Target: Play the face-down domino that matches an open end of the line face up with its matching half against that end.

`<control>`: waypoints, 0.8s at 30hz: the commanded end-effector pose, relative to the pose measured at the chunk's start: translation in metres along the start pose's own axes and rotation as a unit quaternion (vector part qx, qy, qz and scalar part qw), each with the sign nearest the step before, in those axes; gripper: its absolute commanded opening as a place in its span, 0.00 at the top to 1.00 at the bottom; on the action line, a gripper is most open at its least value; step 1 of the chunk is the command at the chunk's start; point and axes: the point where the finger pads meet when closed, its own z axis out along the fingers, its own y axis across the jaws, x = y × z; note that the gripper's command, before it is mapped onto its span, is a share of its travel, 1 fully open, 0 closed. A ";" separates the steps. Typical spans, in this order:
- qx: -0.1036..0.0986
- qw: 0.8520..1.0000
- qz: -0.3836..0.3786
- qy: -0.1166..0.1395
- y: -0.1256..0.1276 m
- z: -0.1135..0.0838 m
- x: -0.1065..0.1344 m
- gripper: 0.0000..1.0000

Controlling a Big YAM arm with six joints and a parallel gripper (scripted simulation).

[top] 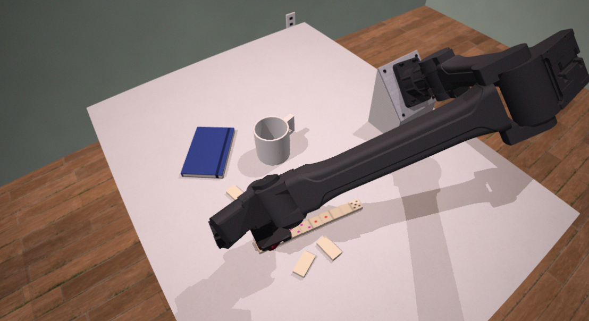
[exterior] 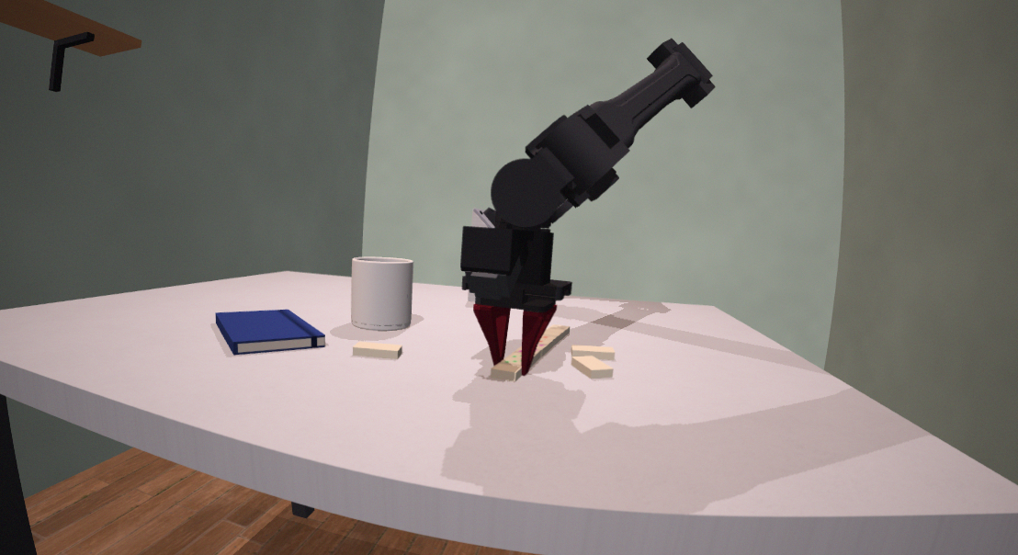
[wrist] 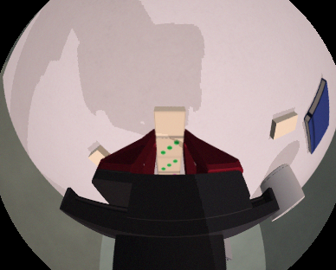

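Note:
My gripper points down and is shut on the pale end domino, one red finger against each long side. This domino lies flat, face up. Its outer half is blank; its inner half shows three green pips and meets the three-green half of the domino line. No gap or bend shows at that joint. The line's far end shows five dark pips. In the top view my wrist mostly hides the held domino. Three face-down dominoes lie apart: one on the mug side, two across the line.
A grey mug stands beyond the lone face-down domino. A blue notebook lies to the mug's left in the top and exterior views. My forearm passes above the line in the top view.

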 end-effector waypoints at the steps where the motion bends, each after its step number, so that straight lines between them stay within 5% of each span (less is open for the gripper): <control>1: -0.001 1.000 -0.002 -0.004 0.002 -0.004 -0.003 0.78; 24: 0.000 1.000 -0.008 -0.006 0.011 -0.004 -0.006 0.78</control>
